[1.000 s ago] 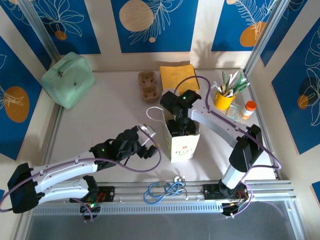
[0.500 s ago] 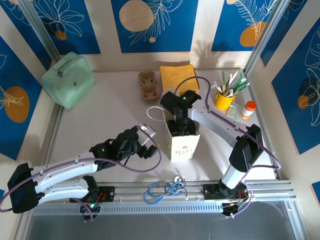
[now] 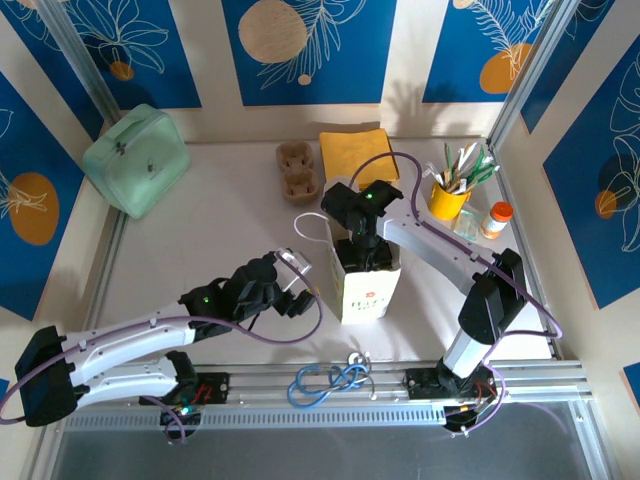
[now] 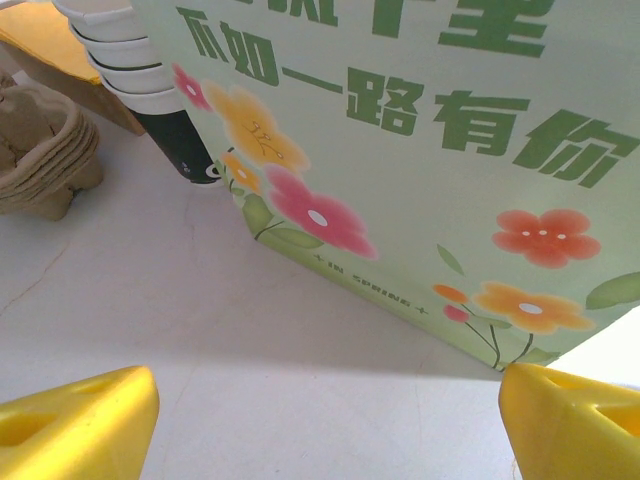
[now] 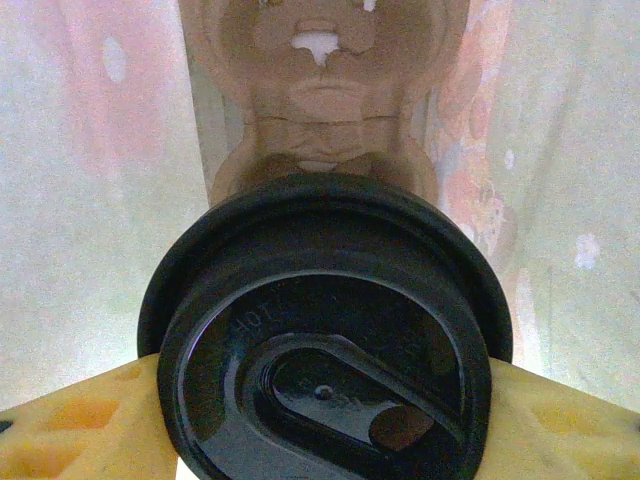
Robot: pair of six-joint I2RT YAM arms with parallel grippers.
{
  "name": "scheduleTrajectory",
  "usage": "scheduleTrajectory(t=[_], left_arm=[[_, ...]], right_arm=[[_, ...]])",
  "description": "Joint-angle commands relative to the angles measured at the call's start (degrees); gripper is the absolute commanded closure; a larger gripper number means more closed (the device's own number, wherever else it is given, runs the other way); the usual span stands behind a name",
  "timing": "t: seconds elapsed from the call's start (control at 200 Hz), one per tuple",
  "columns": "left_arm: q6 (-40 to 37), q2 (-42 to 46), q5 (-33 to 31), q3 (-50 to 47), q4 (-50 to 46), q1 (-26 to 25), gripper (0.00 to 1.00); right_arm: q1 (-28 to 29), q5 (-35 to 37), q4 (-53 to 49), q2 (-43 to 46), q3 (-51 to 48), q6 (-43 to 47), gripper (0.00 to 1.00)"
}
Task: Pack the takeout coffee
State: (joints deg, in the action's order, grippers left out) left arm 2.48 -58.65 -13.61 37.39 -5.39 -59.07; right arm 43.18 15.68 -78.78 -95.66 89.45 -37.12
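Lidded cup [image 5: 325, 340] inside bag [image 3: 368, 292]

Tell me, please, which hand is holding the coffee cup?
The right hand, clamped on the black-lidded cup inside the paper bag; the left hand is open beside the bag.

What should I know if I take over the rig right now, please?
Grippers: the left gripper is open, well above the table beside the paper bag, holding nothing. The right gripper is inside the bag, shut on the coffee cup.
Done: the cup carrier lies at the bag's bottom, and the lidded cup is in the bag above it.
Left: seat the cup in the carrier, release, withdraw. I cannot tell if it is seated yet.
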Motion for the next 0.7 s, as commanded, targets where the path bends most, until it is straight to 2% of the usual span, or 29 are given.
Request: scheduleTrajectory(t=[0.0,0.695], left_arm=[[-0.72,0.69,-0.43,0.42,0.44,-0.35,0.12],[-0.9,0.14,-0.42,0.79,0.34,-0.33,0.12]], right_arm=[[-0.45,0.66,-0.08,2.09,-0.3,-0.23,0.38],[-1.19,-0.25,1.99,1.53,-2.15,0.12,0.38]])
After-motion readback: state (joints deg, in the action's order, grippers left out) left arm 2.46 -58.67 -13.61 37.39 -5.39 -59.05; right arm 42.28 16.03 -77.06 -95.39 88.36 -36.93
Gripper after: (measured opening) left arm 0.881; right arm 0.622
